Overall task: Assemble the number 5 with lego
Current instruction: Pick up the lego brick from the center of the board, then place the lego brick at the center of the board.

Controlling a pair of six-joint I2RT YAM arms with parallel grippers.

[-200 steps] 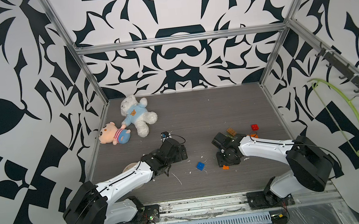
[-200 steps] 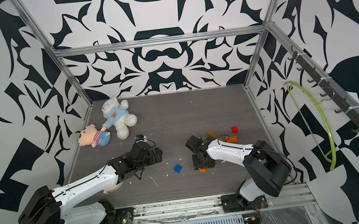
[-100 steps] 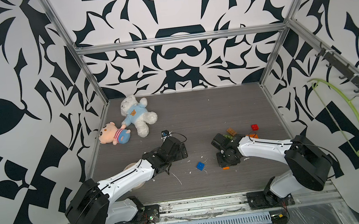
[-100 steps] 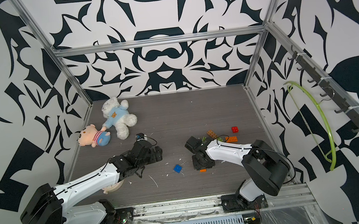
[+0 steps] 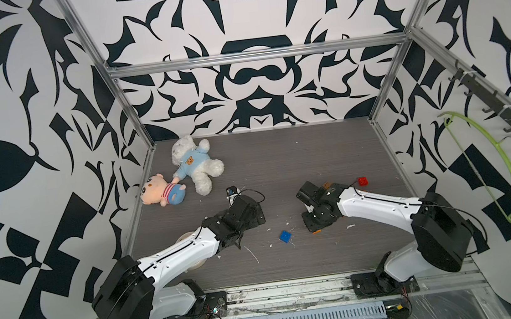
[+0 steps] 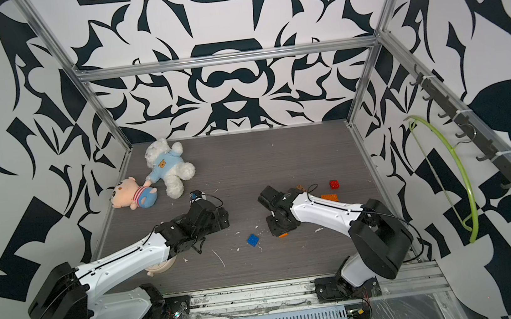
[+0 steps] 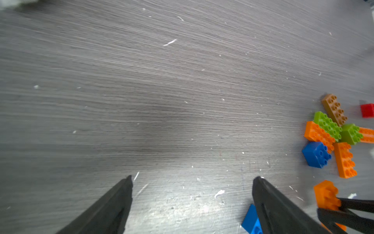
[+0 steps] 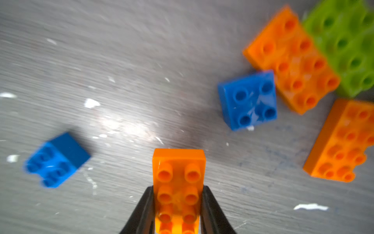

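My right gripper (image 8: 178, 194) is shut on an orange lego brick (image 8: 178, 172), a finger on each long side, low over the table. In both top views only that brick's tip (image 5: 316, 231) (image 6: 283, 234) shows under the gripper. One blue square (image 8: 56, 160) lies loose to one side. Another blue square (image 8: 249, 101) sits by two orange rectangles (image 8: 291, 60) and a lime green brick (image 8: 348, 44). My left gripper (image 7: 193, 179) is open over bare table, the loose blue square (image 7: 250, 220) just behind one finger. Brown (image 7: 334, 109) and red (image 7: 367, 110) bricks lie farther off.
A white plush bear (image 5: 195, 163) and a pink doll (image 5: 161, 194) lie at the back left. A round cream clock (image 6: 160, 267) sits under my left arm. A green hanger (image 5: 494, 166) hangs on the right wall. White flecks litter the grey table (image 5: 281, 164).
My right gripper has closed onto the orange brick. My left arm has hardly moved.
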